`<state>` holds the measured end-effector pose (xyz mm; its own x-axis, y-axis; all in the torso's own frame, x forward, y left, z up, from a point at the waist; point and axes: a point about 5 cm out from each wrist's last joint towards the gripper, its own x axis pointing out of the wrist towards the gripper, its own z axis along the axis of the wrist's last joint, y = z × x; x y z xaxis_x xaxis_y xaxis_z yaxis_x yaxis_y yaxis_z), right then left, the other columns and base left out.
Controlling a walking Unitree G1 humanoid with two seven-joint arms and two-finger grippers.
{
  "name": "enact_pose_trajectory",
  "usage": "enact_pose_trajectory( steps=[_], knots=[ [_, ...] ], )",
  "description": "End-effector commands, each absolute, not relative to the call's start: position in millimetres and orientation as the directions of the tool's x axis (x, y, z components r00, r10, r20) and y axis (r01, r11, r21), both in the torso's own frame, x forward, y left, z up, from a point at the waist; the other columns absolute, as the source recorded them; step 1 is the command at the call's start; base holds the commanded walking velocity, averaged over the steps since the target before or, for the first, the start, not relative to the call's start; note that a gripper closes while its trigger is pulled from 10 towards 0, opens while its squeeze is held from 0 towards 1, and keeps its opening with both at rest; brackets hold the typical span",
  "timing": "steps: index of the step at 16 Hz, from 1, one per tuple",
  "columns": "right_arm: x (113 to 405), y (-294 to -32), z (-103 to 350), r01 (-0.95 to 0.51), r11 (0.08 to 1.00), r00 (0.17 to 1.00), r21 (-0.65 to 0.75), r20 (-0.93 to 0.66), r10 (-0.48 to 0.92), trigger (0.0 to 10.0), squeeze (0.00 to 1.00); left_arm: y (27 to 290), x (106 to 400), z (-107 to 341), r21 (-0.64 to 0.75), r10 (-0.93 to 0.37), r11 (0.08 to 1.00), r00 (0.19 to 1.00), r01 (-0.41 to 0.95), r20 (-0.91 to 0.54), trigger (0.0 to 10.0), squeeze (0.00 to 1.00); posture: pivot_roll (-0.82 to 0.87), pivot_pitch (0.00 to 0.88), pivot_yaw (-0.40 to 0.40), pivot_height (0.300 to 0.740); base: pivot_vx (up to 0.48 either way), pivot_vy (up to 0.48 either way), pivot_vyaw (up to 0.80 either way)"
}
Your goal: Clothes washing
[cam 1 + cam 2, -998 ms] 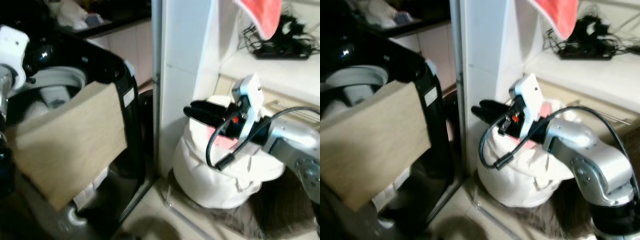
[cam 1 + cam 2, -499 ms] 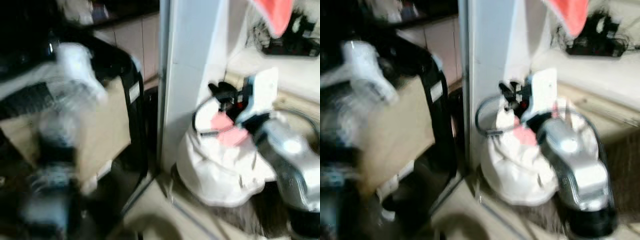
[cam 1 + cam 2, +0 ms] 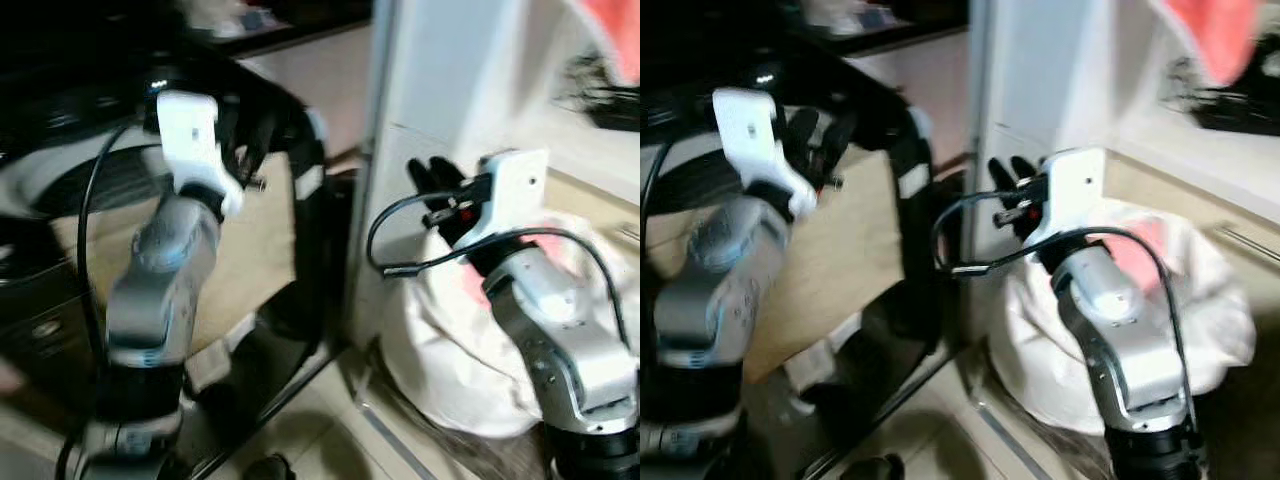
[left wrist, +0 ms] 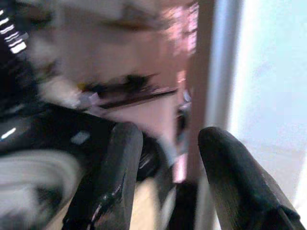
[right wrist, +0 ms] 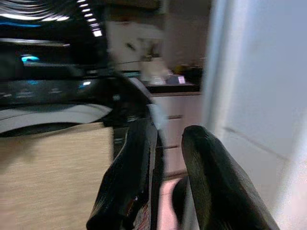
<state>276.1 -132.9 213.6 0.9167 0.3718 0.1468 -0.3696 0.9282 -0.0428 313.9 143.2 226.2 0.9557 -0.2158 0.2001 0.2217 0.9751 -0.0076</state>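
Beside a white pillar (image 3: 450,90), the white laundry bag (image 3: 450,350) sits on the floor at lower right, the black washing machine (image 3: 290,150) at left; both are blurred, and no label can be read. You will find the pink cloth (image 3: 1140,250) in the bag's mouth soft and light, so pinch a raised fold. Your left gripper (image 4: 165,158) and right gripper (image 5: 165,163) are both spread apart and hold nothing.
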Motion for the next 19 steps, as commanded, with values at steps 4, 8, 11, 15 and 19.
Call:
enact_pose_trajectory(
  steps=[4, 8, 11, 15, 19],
  knots=[
    [277, -127, 207, -0.391, 0.92, 0.909, -0.021, 0.15, 0.39, 10.0, 0.0, 142, 303, 221, 0.019, -0.17, 0.985, 0.967, 0.169, 0.19, 10.0, 0.0, -0.06, 0.0, 0.03, 0.74, 0.0, -0.48, 0.8],
    [278, -125, 203, -0.41, 0.912, 0.902, -0.001, 0.147, 0.406, 10.0, 0.0, 142, 299, 216, 0.068, -0.166, 0.985, 0.97, 0.157, 0.175, 10.0, 0.0, -0.05, 0.0, 0.016, 0.74, 0.0, -0.48, 0.8],
    [278, -121, 196, -0.431, 0.902, 0.895, 0.007, 0.128, 0.426, 10.0, 0.0, 142, 297, 214, 0.088, -0.167, 0.984, 0.972, 0.154, 0.164, 10.0, 0.0, -0.04, 0.0, 0.014, 0.74, 0.0, -0.47, 0.8],
    [275, -118, 180, -0.426, 0.903, 0.904, 0.055, 0.076, 0.421, 10.0, 0.0, 145, 297, 204, 0.058, -0.176, 0.984, 0.977, 0.17, 0.121, 10.0, 0.0, -0.03, 0.0, 0.016, 0.74, 0.0, -0.099, 0.2],
    [273, -119, 165, -0.362, 0.929, 0.932, 0.075, 0.029, 0.361, 10.0, 0.0, 142, 296, 195, 0.091, -0.2, 0.977, 0.977, 0.193, 0.079, 10.0, 0.0, -0.04, 0.0, 0.028, 0.74, -0.155, 0.0, 0.0]
  ],
)
